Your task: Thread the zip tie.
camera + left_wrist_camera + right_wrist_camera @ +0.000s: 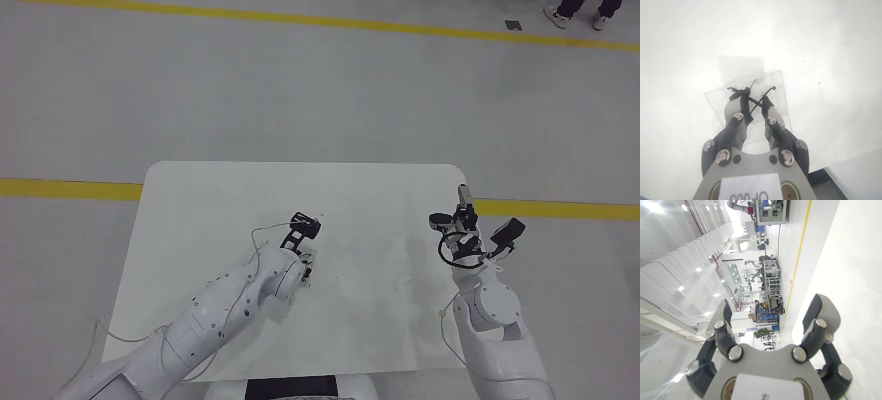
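Note:
A thin black zip tie (pixel 755 103) crosses itself between the taped fingers of my left gripper (pixel 755 99), which is shut on it. Its small head (pixel 774 87) sticks out past one fingertip, and a thin tail (pixel 753 83) rises past the other. Right under the fingertips a clear plastic plate (pixel 780 94) lies on the white table (pixel 200 210). In the top view my left gripper (pixel 303 229) sits near the table's middle. My right gripper (pixel 473 228) is held over the table's right edge, open and holding nothing, its fingers (pixel 814 311) spread wide.
The table's right edge (pixel 470 190) runs just beside the right arm. Bare white tabletop lies between the two arms. A yellow floor line (pixel 60 188) passes behind the table, and thin white cables (pixel 265 232) trail along the left arm.

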Action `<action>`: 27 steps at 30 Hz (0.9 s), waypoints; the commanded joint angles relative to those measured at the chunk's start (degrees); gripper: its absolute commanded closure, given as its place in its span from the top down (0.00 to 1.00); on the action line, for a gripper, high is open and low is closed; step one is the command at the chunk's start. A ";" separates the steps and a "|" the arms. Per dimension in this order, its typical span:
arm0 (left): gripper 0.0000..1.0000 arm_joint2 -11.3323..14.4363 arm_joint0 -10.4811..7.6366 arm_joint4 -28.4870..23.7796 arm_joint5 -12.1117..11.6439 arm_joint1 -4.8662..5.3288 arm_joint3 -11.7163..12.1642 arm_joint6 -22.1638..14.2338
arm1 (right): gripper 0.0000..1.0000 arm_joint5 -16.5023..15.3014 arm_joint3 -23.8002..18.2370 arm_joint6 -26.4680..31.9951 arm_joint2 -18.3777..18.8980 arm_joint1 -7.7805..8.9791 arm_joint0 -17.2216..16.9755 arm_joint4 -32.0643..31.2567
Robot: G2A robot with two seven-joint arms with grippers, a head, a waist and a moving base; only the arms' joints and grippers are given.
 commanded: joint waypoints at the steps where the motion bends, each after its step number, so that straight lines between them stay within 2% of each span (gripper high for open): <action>1: 0.15 0.06 -0.14 -0.24 -0.01 -0.08 0.38 0.26 | 1.00 0.00 0.00 0.00 0.00 0.00 0.00 0.00; 10: 0.19 0.37 -0.59 -0.99 0.04 -0.38 1.54 0.86 | 1.00 0.00 0.00 0.00 0.00 0.00 0.00 0.00; 16: 0.17 0.45 -0.79 -1.22 0.02 -0.49 2.17 1.05 | 1.00 0.00 0.00 0.00 0.00 0.00 0.00 0.00; 19: 0.13 0.57 -0.95 -1.43 -0.03 -0.57 2.55 1.00 | 1.00 0.00 0.00 0.00 0.00 0.00 0.00 0.00; 21: 0.00 0.63 -1.07 -1.56 -0.05 -0.63 2.74 0.94 | 1.00 0.00 0.00 0.00 0.00 0.00 0.00 0.00; 27: 0.00 0.59 -1.01 -1.27 0.09 -0.58 2.15 0.74 | 1.00 0.00 0.00 0.00 0.00 0.00 0.00 0.00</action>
